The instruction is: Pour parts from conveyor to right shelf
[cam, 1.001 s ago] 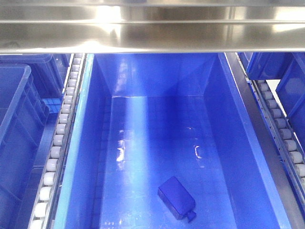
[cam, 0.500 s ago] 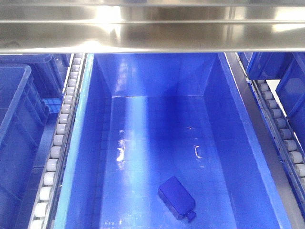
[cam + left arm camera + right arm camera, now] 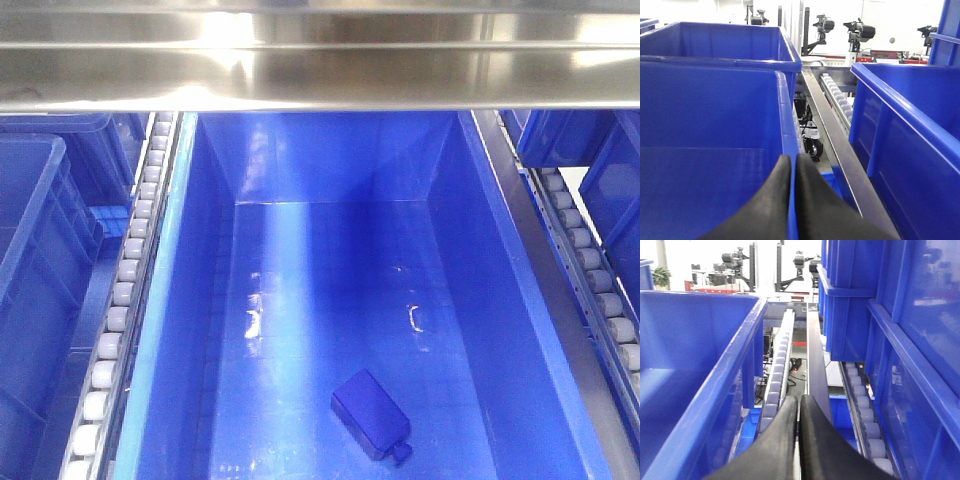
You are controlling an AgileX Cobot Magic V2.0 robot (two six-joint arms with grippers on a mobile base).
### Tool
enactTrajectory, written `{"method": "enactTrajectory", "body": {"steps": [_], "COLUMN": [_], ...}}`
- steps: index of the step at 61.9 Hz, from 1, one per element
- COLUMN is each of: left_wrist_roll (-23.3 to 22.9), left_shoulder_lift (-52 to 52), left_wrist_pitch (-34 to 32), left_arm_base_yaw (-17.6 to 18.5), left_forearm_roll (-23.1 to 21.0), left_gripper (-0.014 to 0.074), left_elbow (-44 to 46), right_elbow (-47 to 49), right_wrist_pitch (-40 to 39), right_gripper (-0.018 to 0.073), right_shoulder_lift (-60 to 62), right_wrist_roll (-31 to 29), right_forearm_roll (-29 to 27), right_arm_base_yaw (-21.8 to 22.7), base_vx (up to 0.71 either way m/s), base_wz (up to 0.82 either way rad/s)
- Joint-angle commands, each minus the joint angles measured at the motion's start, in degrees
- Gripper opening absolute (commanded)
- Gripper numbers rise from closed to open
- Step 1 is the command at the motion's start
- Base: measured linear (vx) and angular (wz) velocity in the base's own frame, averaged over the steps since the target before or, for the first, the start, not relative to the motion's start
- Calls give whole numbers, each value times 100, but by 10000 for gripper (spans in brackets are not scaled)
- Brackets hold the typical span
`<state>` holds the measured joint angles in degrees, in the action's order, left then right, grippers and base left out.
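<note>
One royal-blue part (image 3: 371, 429) lies on the floor of a deep blue bin (image 3: 480, 260) on the right shelf (image 3: 320, 80), near the bin's front end. Neither gripper shows in the front view. My left gripper (image 3: 793, 159) is shut, its black fingers (image 3: 765, 210) over the rim of a blue bin (image 3: 715, 115); only a thin strip of blue shows between them. My right gripper (image 3: 799, 400) is shut too, with nothing between its fingers. It sits over a roller rail (image 3: 777, 375), just right of a blue bin (image 3: 690, 340). The conveyor is out of view.
White roller rails (image 3: 125, 290) and steel bars (image 3: 840, 150) run between the bins. More blue bins stand on both sides (image 3: 30, 260) (image 3: 910, 145), with stacked bins (image 3: 920, 365) close on the right. A steel crossbeam spans the top of the front view.
</note>
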<state>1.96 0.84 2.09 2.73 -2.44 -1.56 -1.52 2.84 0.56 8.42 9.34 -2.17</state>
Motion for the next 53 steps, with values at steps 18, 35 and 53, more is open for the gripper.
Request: {"method": "enactTrajectory", "body": {"steps": [18,35,53], "left_wrist_roll": [-49,-49,-49], "left_shoulder_lift": [71,71,71], "left_wrist_pitch": [-438,-438,-438], "left_arm_base_yaw": [45,45,45], "left_forearm_roll": [-16,-16,-16], "left_gripper": [-6,-6,-6], "left_elbow": [-177,-177,-177], "right_elbow": [-124,-124,-124], "right_wrist_pitch": [-460,-460,-460], "right_gripper": [-9,-9,-9], "right_shoulder_lift": [111,111,111], "right_wrist_roll": [14,14,14], "right_forearm_roll": [31,31,31], "right_arm_base_yaw": [3,3,3], "base_vx": [0,0,0], "base_wz": [0,0,0]}}
